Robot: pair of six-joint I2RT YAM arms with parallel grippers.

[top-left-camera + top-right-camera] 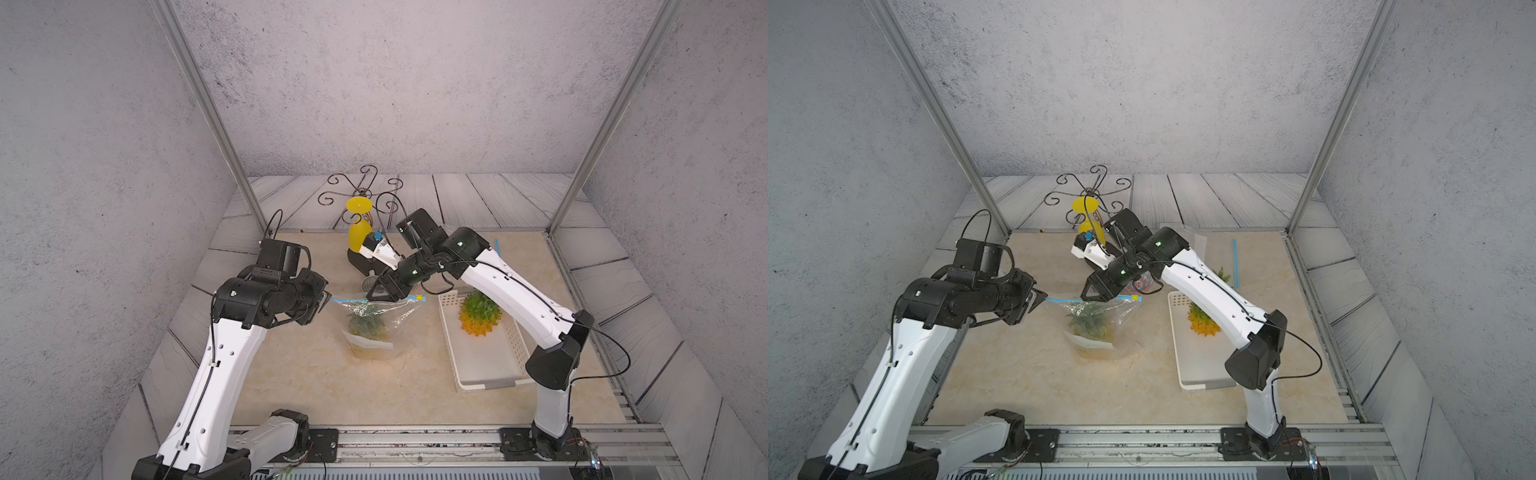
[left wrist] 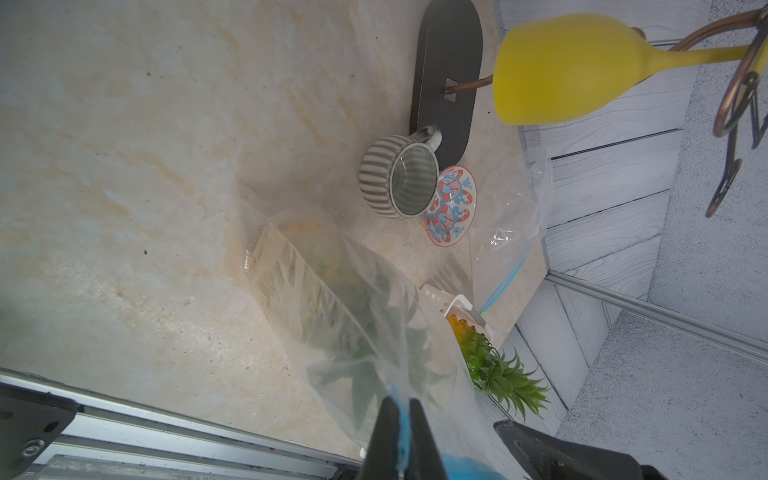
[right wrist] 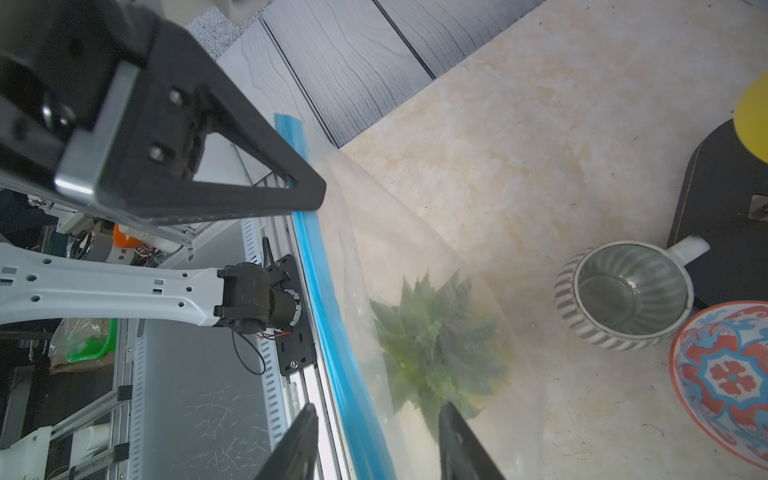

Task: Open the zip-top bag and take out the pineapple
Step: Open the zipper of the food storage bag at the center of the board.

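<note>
the blue zip strip is clamped at one end by the closed left gripper and straddled, ungripped, by the half-parted right gripper, with the pineapple hung below both.

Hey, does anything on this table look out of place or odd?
A second pineapple already lies in the white tray, while the zip-top bag holds another. A spare, seemingly empty bag lies at the far edge of the table.
</note>
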